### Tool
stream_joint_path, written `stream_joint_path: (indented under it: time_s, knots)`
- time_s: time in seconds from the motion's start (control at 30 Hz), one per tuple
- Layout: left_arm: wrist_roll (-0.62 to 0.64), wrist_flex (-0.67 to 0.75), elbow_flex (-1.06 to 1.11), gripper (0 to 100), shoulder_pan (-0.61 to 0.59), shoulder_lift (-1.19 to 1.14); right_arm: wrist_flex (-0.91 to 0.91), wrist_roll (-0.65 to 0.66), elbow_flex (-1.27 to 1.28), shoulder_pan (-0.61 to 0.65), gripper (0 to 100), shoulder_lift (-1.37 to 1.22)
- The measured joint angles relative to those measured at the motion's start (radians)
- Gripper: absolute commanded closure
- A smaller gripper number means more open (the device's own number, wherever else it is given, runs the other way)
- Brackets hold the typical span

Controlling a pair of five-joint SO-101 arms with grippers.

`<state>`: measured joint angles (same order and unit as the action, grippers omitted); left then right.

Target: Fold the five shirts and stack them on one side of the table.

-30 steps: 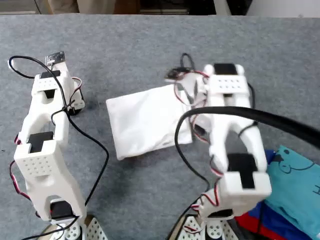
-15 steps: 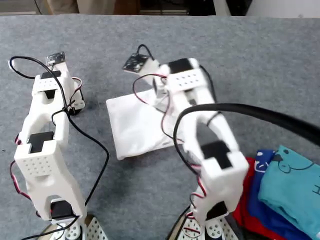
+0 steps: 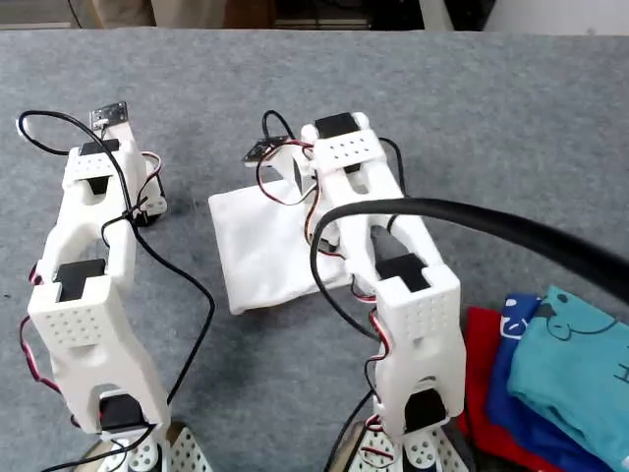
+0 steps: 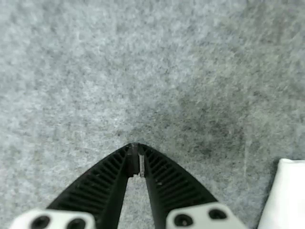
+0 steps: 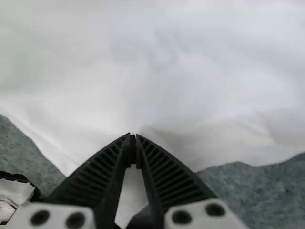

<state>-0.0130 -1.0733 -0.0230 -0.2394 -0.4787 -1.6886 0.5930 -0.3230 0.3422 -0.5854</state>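
Movement of the right end effector (image 5: 133,138), tips together, from the white shirt's (image 3: 260,251) edge onto its middle suggests pressing the fold.

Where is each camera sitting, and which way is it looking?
High view: fixed above the table, looking down on the left arm, the right arm, the white shirt and the stacked shirts.
Left wrist view: on the left arm's wrist, facing mostly bare table; the left gripper shows with its tips shut.
Right wrist view: on the right arm's wrist, facing the white shirt; the right gripper shows with its tips shut.
Shared: the white shirt appears in all three views.
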Motion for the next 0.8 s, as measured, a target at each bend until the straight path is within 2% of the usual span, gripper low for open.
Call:
stream_joint_path:
  time_s: [0.23, 0.5, 0.63, 0.8]
  knots:
    - [0.0, 0.0, 0.0, 98, 0.0, 0.0, 0.012, 0.046, 0.172, -0.071, 99.3, 0.124]
    - [0.0, 0.0, 0.0, 98, 0.0, 0.0, 0.331, 0.006, 0.502, -0.103, 99.3, 0.195]
    - [0.0, 0.0, 0.0, 98, 0.002, 0.0, 0.384, -0.058, 0.477, -0.144, 99.2, 0.209]
    - [-0.031, -0.078, -0.003, 98, 0.052, 0.028, 0.307, -0.112, 0.288, -0.192, 99.0, 0.226]
